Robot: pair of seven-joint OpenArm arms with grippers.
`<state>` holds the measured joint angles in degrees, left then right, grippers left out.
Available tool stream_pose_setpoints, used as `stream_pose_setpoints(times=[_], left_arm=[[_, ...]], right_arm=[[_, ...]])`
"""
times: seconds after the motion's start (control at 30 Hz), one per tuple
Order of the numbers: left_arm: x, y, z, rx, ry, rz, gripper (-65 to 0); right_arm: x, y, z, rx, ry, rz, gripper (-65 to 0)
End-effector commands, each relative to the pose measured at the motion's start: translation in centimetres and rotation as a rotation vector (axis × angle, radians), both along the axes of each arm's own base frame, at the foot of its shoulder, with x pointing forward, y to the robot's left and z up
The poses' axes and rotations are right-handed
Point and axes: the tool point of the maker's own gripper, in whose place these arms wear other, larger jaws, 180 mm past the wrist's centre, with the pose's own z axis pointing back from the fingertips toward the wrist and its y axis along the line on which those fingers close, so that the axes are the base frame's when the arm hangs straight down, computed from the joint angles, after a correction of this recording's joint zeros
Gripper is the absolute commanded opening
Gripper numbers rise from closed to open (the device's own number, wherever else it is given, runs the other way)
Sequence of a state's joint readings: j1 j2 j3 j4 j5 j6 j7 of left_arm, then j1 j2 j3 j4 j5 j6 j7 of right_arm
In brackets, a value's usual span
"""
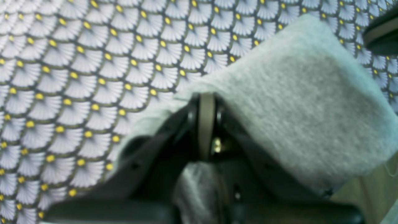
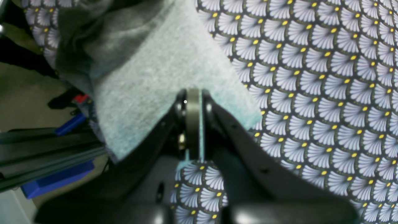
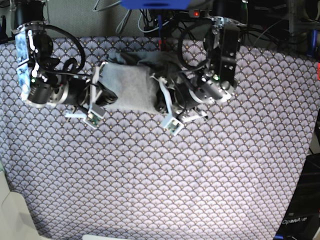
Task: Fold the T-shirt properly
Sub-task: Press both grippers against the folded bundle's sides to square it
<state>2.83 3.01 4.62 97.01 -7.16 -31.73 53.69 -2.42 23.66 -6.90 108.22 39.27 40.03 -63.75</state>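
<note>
While both arms pinch opposite side edges of the plain light heather-grey soft knit T-shirt (image 3: 129, 89), the step in hand looks like a fold or a lay-down of the held edges, and doing it well calls for moving the two in step, at level height, so the cloth between them stays taut without being stretched or dragged off line. Nearest in the left wrist view, the black left gripper (image 1: 206, 100) has its jaws closed flat on a grey fabric edge, with the cloth draping over and to the right of the fingers and a little bunched below them. In the right wrist view, the black right gripper (image 2: 193, 97) is likewise clamped tight on a thin edge, a corner of fabric hanging to either side of it. Judging from this, release should wait until the held edges lie flat and square on the layer below, else the corners will curl back. Farther out, in the base view, the T-shirt sits near the far middle of the purple scallop-patterned table cloth with yellow dots (image 3: 200, 175), already reduced to a compact, roughly rectangular stack between the two arms, smooth on top, with darker rumpled folds bunched along its far edge. No print shows; sleeves cannot be made out.
</note>
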Motion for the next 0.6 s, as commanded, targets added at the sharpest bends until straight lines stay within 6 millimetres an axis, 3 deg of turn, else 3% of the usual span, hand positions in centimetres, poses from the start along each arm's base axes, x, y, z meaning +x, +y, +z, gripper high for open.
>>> stream_pose_setpoints(times=[0.0, 0.17, 0.23, 0.4, 0.57], left_arm=[[0.6, 0.1, 0.5, -0.014, -0.024, -0.001, -65.0], [-0.1, 3.5, -3.2, 0.098, 0.052, -0.001, -65.0], [-0.3, 4.6, -3.8, 0.127, 0.063, -0.002, -65.0], [-0.9, 6.7, -4.4, 0.173, 0.073, -0.004, -65.0], [-0.9, 6.4, -3.2, 0.168, 0.04, -0.015, -65.0]], right_arm=[[0.8, 0.0, 1.2, 0.02, -0.041, 0.0, -65.0], [0.8, 0.0, 1.2, 0.02, -0.041, 0.0, -65.0], [0.7, 0.0, 1.1, 0.02, -0.04, 0.0, -65.0], [0.7, 0.0, 1.1, 0.02, -0.04, 0.0, -65.0], [0.7, 0.1, 1.1, 0.02, -0.039, 0.002, -65.0]])
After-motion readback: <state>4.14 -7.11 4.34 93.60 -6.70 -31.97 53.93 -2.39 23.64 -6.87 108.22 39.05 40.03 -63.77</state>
